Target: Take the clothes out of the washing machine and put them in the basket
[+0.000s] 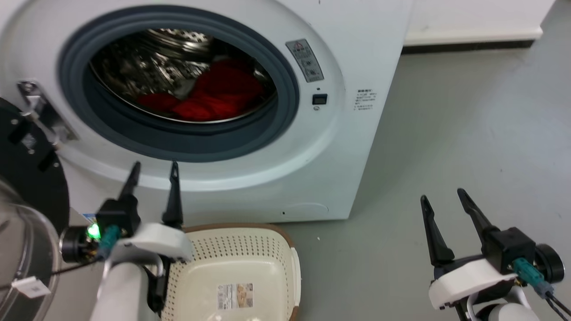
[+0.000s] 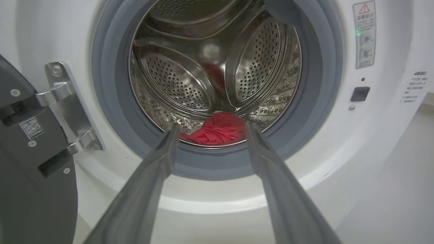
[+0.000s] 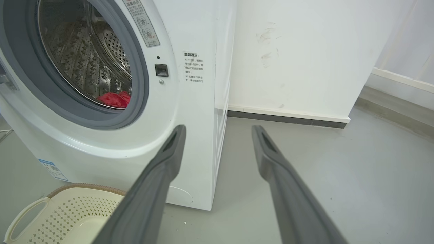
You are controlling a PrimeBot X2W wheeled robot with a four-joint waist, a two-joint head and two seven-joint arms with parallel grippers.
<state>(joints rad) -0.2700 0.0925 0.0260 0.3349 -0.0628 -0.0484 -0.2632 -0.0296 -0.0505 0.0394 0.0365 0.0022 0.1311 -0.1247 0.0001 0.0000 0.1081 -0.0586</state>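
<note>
- Both pincers stand spread and empty: the left gripper (image 1: 155, 164) is just before the washing machine (image 1: 285, 169), the right gripper (image 1: 441, 194) off to the side over the floor (image 1: 446, 111).
- The red clothes (image 1: 218, 91) lie low in the drum (image 1: 134, 62), and the basket (image 1: 250, 249) waits below the opening.
- Risk: the left fingers (image 1: 173, 191) may snag the grey rubber ring (image 1: 287, 89) on entry. They may also pinch only a fold, so the garment slips and falls short of the basket.
</note>
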